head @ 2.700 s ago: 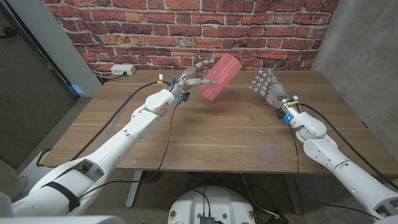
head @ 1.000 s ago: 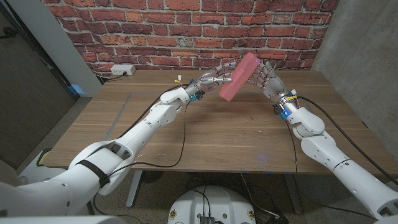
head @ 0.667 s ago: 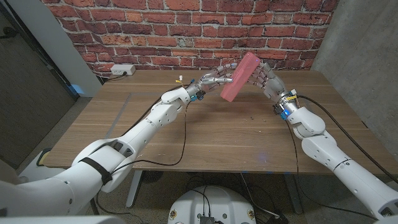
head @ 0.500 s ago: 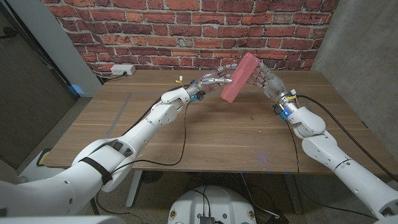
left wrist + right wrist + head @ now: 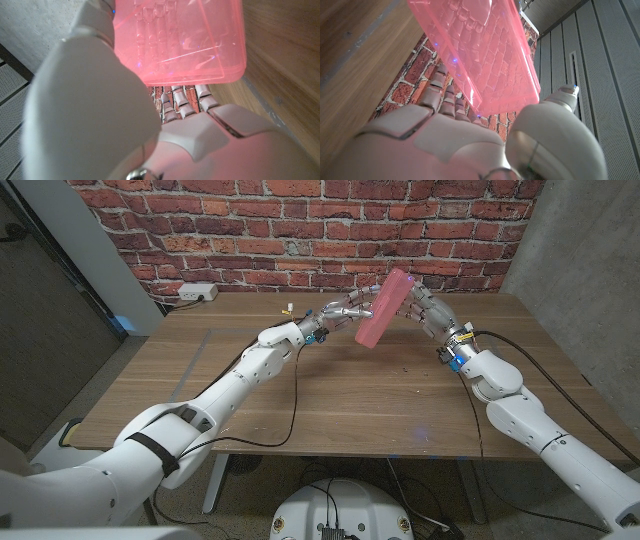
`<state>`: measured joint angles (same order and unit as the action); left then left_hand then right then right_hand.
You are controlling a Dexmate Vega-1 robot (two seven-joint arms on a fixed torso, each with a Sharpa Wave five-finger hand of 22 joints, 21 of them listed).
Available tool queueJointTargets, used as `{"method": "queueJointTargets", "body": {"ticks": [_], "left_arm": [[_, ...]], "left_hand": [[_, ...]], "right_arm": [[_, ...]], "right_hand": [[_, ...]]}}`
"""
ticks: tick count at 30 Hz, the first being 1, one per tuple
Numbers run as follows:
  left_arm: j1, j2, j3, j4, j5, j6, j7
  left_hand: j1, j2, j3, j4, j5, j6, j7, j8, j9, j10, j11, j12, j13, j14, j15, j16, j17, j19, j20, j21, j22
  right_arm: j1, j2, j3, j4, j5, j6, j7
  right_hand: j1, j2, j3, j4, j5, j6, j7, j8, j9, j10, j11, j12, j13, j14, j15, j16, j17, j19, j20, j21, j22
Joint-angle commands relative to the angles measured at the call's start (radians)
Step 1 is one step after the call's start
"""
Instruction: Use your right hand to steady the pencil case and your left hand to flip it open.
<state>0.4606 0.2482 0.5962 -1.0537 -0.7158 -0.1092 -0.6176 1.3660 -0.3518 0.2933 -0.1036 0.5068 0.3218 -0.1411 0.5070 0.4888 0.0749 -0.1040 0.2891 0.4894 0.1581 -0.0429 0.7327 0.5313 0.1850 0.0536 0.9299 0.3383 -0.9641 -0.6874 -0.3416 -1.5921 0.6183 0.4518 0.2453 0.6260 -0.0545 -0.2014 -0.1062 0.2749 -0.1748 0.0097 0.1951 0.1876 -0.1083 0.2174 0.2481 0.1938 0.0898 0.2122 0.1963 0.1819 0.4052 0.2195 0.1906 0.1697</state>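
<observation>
Pencil case (image 5: pixel 381 308) sits upper centre of the head frame, pink, tilted, held off the table (image 5: pixel 330 395) between both hands. Left hand (image 5: pixel 345 310) grips its left face, fingers curled on it; right hand (image 5: pixel 426 307) cups the right face from behind.

Left wrist view: case (image 5: pixel 180 40) fills the upper centre, translucent, left hand's fingers (image 5: pixel 182 100) wrapped under it.

Right wrist view: case (image 5: pixel 480 55) runs diagonally across upper centre, right hand's fingers (image 5: pixel 442 92) pressed along its underside, thumb on the other side.

Seam and latch aren't clear here. Judgement: right holds firm, left shifts fingertips to the lid edge and peels up slowly, no twisting.
</observation>
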Motion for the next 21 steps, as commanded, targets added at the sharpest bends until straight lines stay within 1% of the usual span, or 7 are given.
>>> {"method": "queueJointTargets", "body": {"ticks": [1, 5, 7, 12, 16, 19, 21], "left_arm": [[-0.002, 0.002, 0.011, -0.003, 0.011, 0.014, -0.005], [-0.008, -0.002, 0.016, 0.003, 0.014, 0.016, -0.012], [-0.011, -0.004, 0.019, 0.006, 0.017, 0.016, -0.016], [-0.018, -0.008, 0.025, 0.014, 0.017, 0.021, -0.035], [-0.015, -0.009, 0.026, 0.010, 0.018, 0.023, -0.031], [-0.012, -0.007, 0.026, 0.003, 0.019, 0.025, -0.027], [-0.007, -0.006, 0.024, -0.004, 0.019, 0.026, -0.019]], "left_hand": [[0.403, 0.402, 0.217, -0.095, 0.003, 0.007, -0.003, 0.008, 0.004, -0.002, -0.011, 0.001, 0.005, 0.040, -0.095, 0.235, 0.367, 0.086, -0.160, 0.479, 0.124], [0.403, 0.402, 0.218, -0.095, 0.002, 0.007, -0.002, 0.010, 0.006, 0.000, -0.011, 0.001, 0.006, 0.039, -0.095, 0.235, 0.366, 0.084, -0.160, 0.481, 0.122], [0.403, 0.403, 0.218, -0.095, 0.002, 0.010, 0.000, 0.011, 0.006, 0.000, -0.013, 0.001, 0.006, 0.039, -0.094, 0.236, 0.365, 0.084, -0.159, 0.482, 0.121], [0.404, 0.403, 0.220, -0.096, 0.000, 0.015, 0.002, 0.016, 0.010, 0.004, -0.014, 0.003, 0.009, 0.043, -0.098, 0.239, 0.362, 0.080, -0.157, 0.487, 0.117], [0.405, 0.403, 0.221, -0.096, 0.000, 0.020, 0.002, 0.020, 0.013, 0.005, -0.014, 0.003, 0.010, 0.047, -0.098, 0.241, 0.360, 0.079, -0.156, 0.491, 0.115], [0.405, 0.403, 0.222, -0.096, -0.001, 0.022, 0.002, 0.022, 0.014, 0.007, -0.016, 0.004, 0.011, 0.047, -0.099, 0.242, 0.359, 0.078, -0.156, 0.493, 0.113], [0.405, 0.403, 0.222, -0.096, -0.001, 0.022, 0.002, 0.023, 0.015, 0.007, -0.016, 0.004, 0.012, 0.046, -0.099, 0.242, 0.358, 0.077, -0.155, 0.494, 0.112]], "right_arm": [[-0.003, -0.025, -0.012, -0.033, -0.021, -0.047, -0.017], [-0.003, -0.033, -0.014, -0.039, -0.013, -0.064, -0.012], [-0.002, -0.036, -0.015, -0.040, -0.012, -0.073, -0.011], [0.001, -0.043, -0.019, -0.043, 0.002, -0.101, -0.005], [0.001, -0.041, -0.017, -0.036, 0.020, -0.111, 0.001], [-0.006, -0.051, -0.013, -0.048, 0.022, -0.131, -0.014], [-0.012, -0.049, -0.008, -0.050, 0.038, -0.140, -0.017]], "right_hand": [[0.006, -0.006, -0.004, -0.001, -0.002, -0.210, -0.011, 0.002, 0.005, 0.005, 0.000, 0.004, 0.002, 0.003, 0.001, -0.003, 0.000, 0.007, -0.001, 0.001, 0.005], [0.022, 0.012, 0.006, -0.004, -0.004, -0.210, -0.012, 0.004, 0.006, 0.003, -0.001, 0.001, 0.004, 0.002, -0.001, -0.005, 0.001, 0.006, -0.002, 0.000, 0.006], [0.067, 0.047, 0.033, -0.015, -0.014, -0.211, -0.017, 0.007, 0.006, 0.002, -0.001, -0.004, 0.006, 0.002, -0.001, -0.007, 0.001, 0.003, -0.002, -0.003, 0.006], [0.073, 0.050, 0.036, -0.016, -0.017, -0.211, -0.014, 0.007, 0.006, 0.002, 0.000, -0.005, 0.006, 0.002, -0.001, -0.007, 0.000, 0.003, -0.002, -0.003, 0.006], [0.075, 0.051, 0.037, -0.017, -0.019, -0.206, -0.012, 0.009, 0.006, -0.001, 0.000, -0.007, 0.005, 0.002, 0.001, -0.007, 0.000, 0.002, -0.001, -0.003, 0.006], [0.077, 0.052, 0.038, -0.017, -0.021, -0.205, -0.011, 0.009, 0.006, -0.006, -0.001, -0.010, 0.005, 0.002, 0.002, -0.007, 0.000, 0.002, -0.001, -0.003, 0.006], [0.086, 0.058, 0.043, -0.018, -0.033, -0.205, -0.013, 0.008, 0.006, -0.048, -0.003, -0.028, 0.006, 0.004, 0.004, -0.008, 0.001, 0.001, -0.001, -0.003, 0.006]]}}
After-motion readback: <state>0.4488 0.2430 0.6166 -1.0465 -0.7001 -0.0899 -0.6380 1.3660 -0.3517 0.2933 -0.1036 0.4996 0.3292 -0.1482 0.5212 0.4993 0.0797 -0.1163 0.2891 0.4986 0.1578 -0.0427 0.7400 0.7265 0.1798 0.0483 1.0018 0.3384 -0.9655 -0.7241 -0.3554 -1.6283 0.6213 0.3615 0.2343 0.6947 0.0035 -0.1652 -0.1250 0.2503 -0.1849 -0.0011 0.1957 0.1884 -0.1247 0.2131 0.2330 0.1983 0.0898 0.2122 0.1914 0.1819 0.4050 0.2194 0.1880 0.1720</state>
